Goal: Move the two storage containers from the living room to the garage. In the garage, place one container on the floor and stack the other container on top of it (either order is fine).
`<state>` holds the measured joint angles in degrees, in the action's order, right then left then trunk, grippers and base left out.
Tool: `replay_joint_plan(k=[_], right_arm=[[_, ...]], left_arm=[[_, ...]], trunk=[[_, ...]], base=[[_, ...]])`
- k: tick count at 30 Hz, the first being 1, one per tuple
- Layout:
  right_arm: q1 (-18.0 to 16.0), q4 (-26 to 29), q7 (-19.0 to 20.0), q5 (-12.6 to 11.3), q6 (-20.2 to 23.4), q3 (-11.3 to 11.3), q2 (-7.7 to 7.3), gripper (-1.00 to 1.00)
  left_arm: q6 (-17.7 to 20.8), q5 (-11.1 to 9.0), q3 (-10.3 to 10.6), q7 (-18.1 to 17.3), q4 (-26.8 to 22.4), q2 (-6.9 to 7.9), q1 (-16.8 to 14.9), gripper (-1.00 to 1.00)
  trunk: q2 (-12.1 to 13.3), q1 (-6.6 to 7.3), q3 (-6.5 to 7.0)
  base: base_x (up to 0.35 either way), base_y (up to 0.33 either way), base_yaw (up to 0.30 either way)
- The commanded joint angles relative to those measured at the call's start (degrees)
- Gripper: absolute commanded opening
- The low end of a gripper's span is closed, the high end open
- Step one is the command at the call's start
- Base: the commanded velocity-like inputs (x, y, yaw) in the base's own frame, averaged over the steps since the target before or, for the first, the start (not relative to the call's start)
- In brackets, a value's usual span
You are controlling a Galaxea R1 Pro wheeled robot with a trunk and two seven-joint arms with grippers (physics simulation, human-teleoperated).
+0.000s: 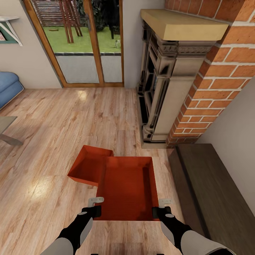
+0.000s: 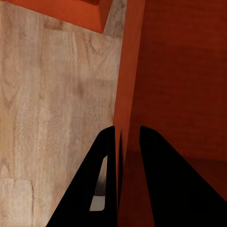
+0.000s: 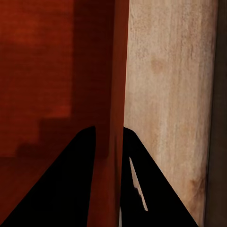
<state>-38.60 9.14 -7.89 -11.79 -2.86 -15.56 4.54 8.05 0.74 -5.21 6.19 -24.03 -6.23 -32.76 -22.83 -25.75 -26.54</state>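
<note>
I have both hands on the nearer storage container (image 1: 128, 187), a red-orange bin held low over the wood-plank floor (image 1: 46, 141) of the living room. My left hand (image 1: 95, 206) is clamped on the bin's left wall near its close corner; the left wrist view shows the thin wall pinched between the 2 black fingers (image 2: 161, 189). My right hand (image 1: 162, 207) is clamped on the right wall the same way, 1 finger (image 3: 61, 189) inside and 1 outside. The second storage container (image 1: 88, 166) lies on the floor at an angle, its corner tucked under the held bin's far left edge. Just to my right runs a dark wooden bench (image 1: 209, 191) along the wall. Ahead on the right stands the brick fireplace (image 1: 198, 78); beyond, glass patio doors (image 1: 85, 42). A blue sofa (image 1: 9, 86) sits far left.
</note>
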Motion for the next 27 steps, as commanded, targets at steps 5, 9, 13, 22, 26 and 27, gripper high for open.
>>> replay_joint_plan(k=[5, 9, 13, 22, 26, 27], right_arm=[[-0.01, -0.26, -0.38, -0.86, -0.31, 0.26, -0.14, -1.00], [-0.03, -0.26, -0.38, -0.87, -0.31, 0.26, -0.14, -1.00], [-0.03, -0.26, -0.33, -0.87, -0.31, 0.26, -0.16, -1.00], [-0.04, -0.26, -0.29, -0.87, -0.31, 0.26, -0.14, -1.00], [-0.03, -0.26, -0.29, -0.87, -0.31, 0.26, -0.14, -1.00], [-0.05, -0.26, -0.29, -0.87, -0.31, 0.26, -0.14, -1.00]], left_arm=[[0.32, 1.19, -0.59, 1.16, -0.44, 0.12, -0.03, -1.00], [0.31, 1.19, -0.59, 1.18, -0.45, 0.10, -0.03, -1.00], [0.30, 1.19, -0.59, 1.16, -0.41, 0.13, -0.03, -1.00], [0.30, 1.19, -0.60, 1.19, -0.40, 0.15, -0.03, -1.00], [0.30, 1.19, -0.67, 1.19, -0.40, 0.16, -0.03, -1.00], [0.30, 1.19, -0.71, 1.19, -0.40, 0.16, -0.03, -1.00]], trunk=[[-0.09, -0.03, 0.32], [-0.09, -0.03, 0.68], [-0.09, -0.03, 1.05], [-0.09, -0.03, 1.87], [-0.09, -0.03, 2.23], [-0.09, -0.03, 2.32]], base=[[0.000, 0.000, 0.000], [0.000, 0.000, 0.000], [0.000, 0.000, 0.000], [0.000, 0.000, 0.000], [0.000, 0.000, 0.000], [0.000, 0.000, 0.000]])
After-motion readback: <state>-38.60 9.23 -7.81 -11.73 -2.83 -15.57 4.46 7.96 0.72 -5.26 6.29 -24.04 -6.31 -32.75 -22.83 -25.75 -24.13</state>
